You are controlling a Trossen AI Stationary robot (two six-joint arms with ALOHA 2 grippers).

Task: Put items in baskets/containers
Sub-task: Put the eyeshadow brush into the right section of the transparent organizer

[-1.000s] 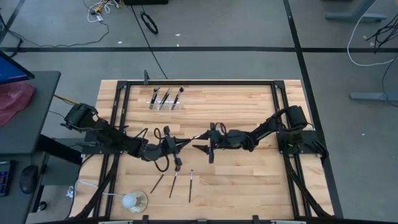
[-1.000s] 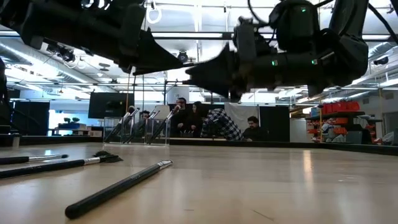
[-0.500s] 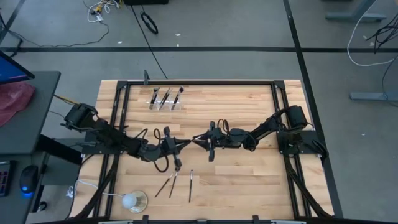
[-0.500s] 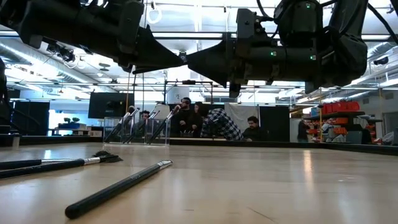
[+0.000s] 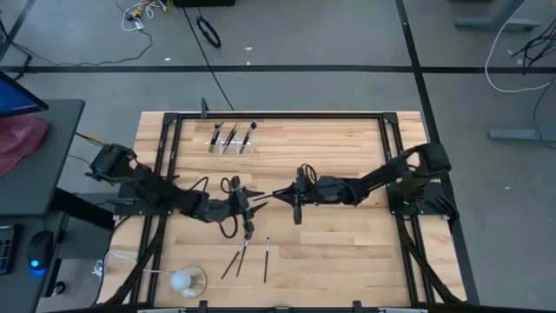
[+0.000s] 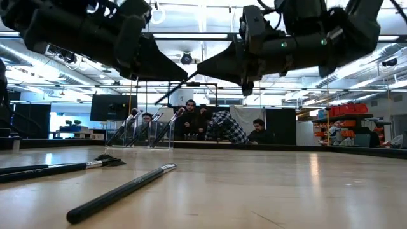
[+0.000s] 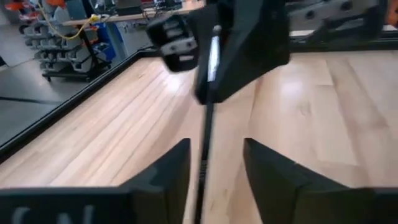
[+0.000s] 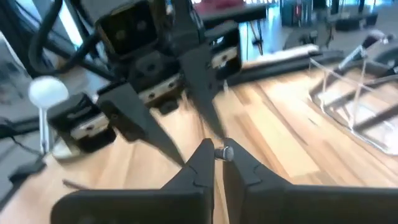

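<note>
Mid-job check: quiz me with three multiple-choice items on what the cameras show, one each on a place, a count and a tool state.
1. Where does the clear holder stand?
A. beside the white ball
B. at the far edge, on the left arm's side
C. under the right arm

2. How many loose brushes lie on the wood at the near edge?
A. one
B. three
C. six

3. Which tool grips the raised brush?
A. the right tool
B. the left tool
C. neither

Answers:
1 B: the high view shows it at the far edge, left of centre.
2 B: three dark sticks show there from above.
3 A: the right fingers are shut on the brush's end, while the left fingers stand apart on either side of it.
</note>
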